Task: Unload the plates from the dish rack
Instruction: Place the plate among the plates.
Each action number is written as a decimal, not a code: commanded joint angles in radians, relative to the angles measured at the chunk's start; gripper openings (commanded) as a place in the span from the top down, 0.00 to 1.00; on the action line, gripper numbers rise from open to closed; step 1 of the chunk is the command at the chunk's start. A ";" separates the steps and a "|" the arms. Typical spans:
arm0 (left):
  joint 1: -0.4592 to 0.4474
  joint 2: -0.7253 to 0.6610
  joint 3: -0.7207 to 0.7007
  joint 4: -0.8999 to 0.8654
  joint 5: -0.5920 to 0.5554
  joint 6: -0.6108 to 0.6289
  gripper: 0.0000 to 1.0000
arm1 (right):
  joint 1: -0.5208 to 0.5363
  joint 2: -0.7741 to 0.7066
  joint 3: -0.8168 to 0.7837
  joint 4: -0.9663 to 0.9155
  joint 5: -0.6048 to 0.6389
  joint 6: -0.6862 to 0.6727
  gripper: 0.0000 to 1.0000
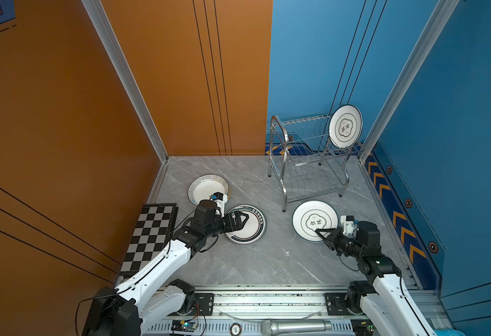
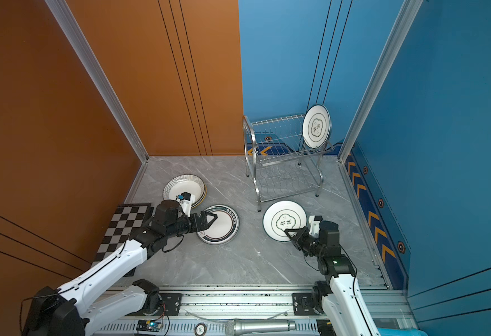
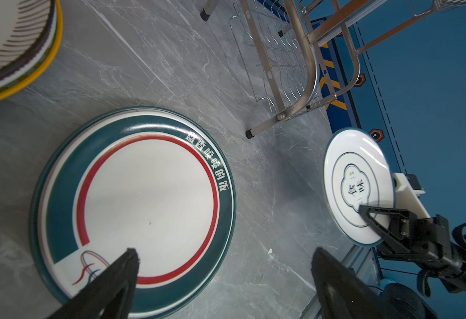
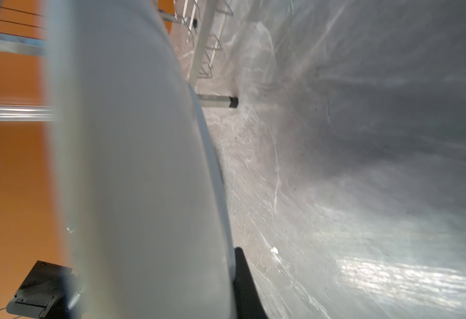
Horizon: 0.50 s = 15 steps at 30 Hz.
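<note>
The dish rack [image 1: 282, 186] [image 2: 257, 186] [image 3: 309, 55] stands at the back right, with one white plate [image 1: 345, 126] [image 2: 316, 126] upright on its top tier. My right gripper [image 1: 317, 231] [image 2: 286, 231] [image 4: 230, 265] is shut on the near rim of a white plate with characters [image 1: 305, 212] [image 2: 279, 212] [image 3: 356, 154] [image 4: 143, 165], in front of the rack. My left gripper [image 1: 240, 224] [image 2: 212, 222] [image 3: 225, 252] is open over the edge of a teal-banded plate [image 1: 253, 234] [image 2: 227, 234] [image 3: 149, 193] lying flat. A stack of striped plates [image 1: 206, 186] [image 2: 183, 184] [image 3: 19, 41] sits behind it.
A black-and-white chequered board [image 1: 151, 232] [image 2: 122, 229] lies by the orange left wall. The blue right wall runs close beside the right arm. A microphone [image 1: 293, 325] lies on the front rail. Bare grey marble [image 1: 267, 261] lies between the two arms.
</note>
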<state>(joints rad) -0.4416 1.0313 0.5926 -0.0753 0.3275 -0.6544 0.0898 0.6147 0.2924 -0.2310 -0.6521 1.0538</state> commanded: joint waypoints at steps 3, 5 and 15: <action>-0.034 0.042 -0.023 0.081 0.040 -0.036 0.00 | 0.175 0.091 -0.020 0.298 0.075 0.160 1.00; -0.046 0.057 -0.022 0.097 0.044 -0.046 0.00 | 0.253 0.154 -0.009 0.377 0.111 0.190 1.00; -0.063 0.104 -0.015 0.175 0.112 -0.095 0.10 | 0.420 0.500 0.056 0.829 0.090 0.309 1.00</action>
<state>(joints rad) -0.4980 1.1244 0.5827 0.0582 0.3901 -0.7300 0.4839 1.0641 0.2855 0.3550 -0.5552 1.3128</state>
